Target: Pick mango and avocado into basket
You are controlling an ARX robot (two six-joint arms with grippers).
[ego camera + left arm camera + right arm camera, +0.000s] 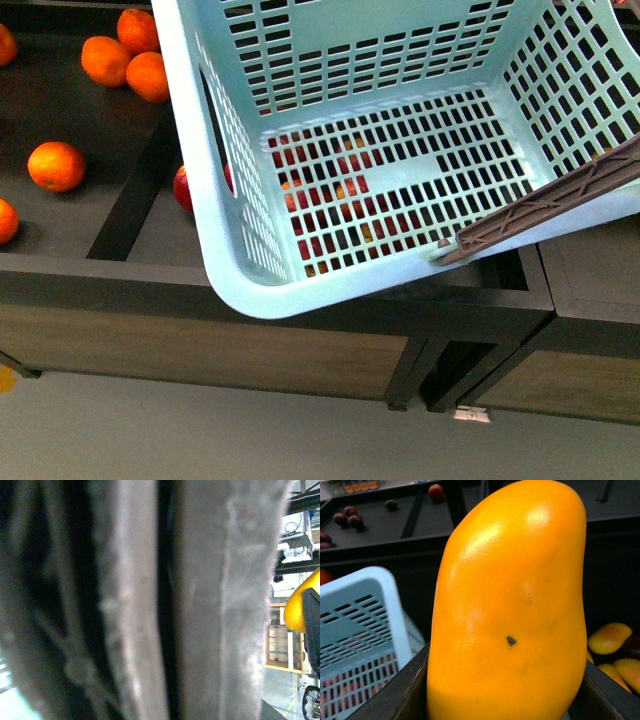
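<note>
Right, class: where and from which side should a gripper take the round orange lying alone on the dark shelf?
Grip the round orange across its widest middle, coming straight down from above. It is a plain ball, so no side is better, and it rests on the flat dark shelf with bare shelf all round it.

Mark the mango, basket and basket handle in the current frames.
mango [510, 610]: right wrist view, middle of its orange skin.
basket [262, 300]: front view, near corner of its rim.
basket handle [560, 198]: front view, mid-length of the brown bar.
</note>
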